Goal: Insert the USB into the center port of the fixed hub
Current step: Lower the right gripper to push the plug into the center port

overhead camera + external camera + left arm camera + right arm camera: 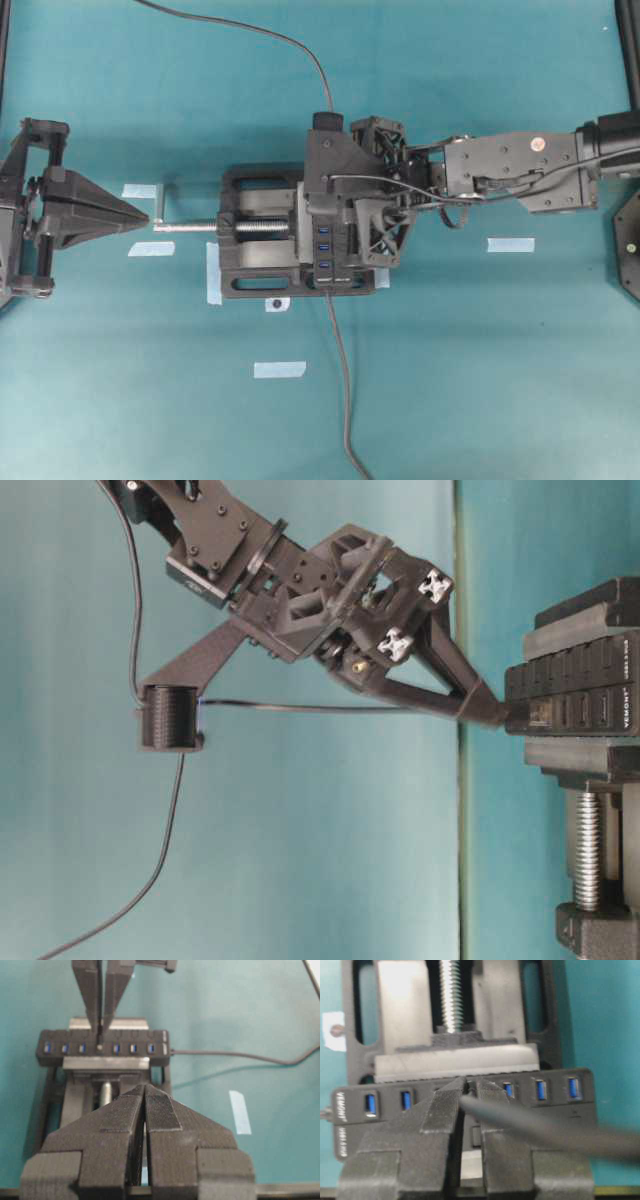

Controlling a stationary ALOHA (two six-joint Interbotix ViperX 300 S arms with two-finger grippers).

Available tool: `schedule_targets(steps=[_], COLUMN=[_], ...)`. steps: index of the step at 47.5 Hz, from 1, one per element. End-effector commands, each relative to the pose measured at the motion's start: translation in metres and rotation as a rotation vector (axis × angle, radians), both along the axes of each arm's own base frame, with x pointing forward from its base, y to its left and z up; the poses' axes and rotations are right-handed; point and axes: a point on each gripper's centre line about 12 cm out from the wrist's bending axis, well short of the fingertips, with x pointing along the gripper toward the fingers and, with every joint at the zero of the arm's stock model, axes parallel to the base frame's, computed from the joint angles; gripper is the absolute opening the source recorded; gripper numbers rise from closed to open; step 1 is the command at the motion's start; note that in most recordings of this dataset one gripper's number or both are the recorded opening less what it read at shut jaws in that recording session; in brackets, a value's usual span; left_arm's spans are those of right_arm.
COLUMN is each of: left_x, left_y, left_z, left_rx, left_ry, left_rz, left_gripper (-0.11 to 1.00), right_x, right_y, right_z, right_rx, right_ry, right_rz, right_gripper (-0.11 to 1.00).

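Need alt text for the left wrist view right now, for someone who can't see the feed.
The right gripper comes down from the top, its narrow jaws pinched at the fourth slot of the fixed hub, whose six other blue slots show. The hub sits clamped in a black vise on the teal table, and the shut left gripper fills the foreground.

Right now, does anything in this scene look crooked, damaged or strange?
Nothing stands out. The fixed hub sits straight in the vise, and the right claw holds the USB at its middle port. The left claw rests shut, apart.
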Motion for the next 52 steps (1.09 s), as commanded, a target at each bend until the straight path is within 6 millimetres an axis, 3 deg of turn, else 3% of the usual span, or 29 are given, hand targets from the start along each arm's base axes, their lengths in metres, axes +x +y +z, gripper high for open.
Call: schedule_targets(steps=[1,52], left_x=[0.0035,0.0034], left_y=[-0.0004,-0.0004], left_z=[0.0118,0.0112], left_rx=[-0.002,-0.002], left_ry=[-0.032,-0.031], left_rz=[-0.001,-0.001], left_gripper=[0.00,0.00], right_x=[0.0016,0.0053], right_y=[-0.0040,-0.0013], right_z=[0.0097,0.0006], right_rx=[-0.004,-0.001], right_ry=[-0.025,-0.023], right_rz=[-0.009,0.001], right_gripper=[0.06,0.06])
